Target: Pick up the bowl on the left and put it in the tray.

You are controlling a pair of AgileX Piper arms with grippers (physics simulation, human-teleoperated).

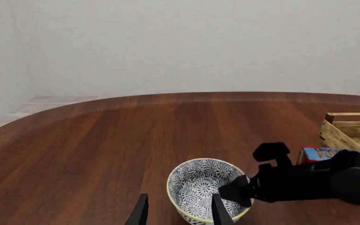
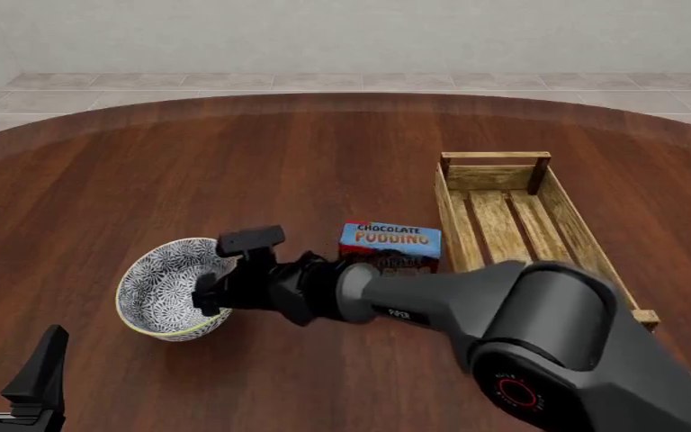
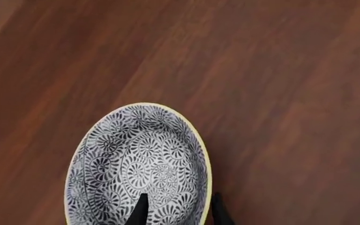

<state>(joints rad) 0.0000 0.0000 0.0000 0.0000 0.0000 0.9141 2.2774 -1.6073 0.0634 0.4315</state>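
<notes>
On the table's (image 2: 321, 162) left side, the bowl (image 2: 168, 290) sits tipped, its right rim between the right gripper's (image 2: 211, 297) fingers, one inside, one outside. Whether they pinch it I cannot tell. The left gripper (image 2: 10, 364) hangs spread nearby; the tray (image 2: 453, 211) lies well right.

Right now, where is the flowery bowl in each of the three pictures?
Left wrist view: the bowl sits low in the picture, the right end effector at its rim.
Front view: the bowl is left of the pudding box, near the table's left front.
Right wrist view: the bowl fills the lower middle, one finger inside its rim and one outside.
Shared landmark: the bowl's cream rim against the dark wooden table.
</notes>
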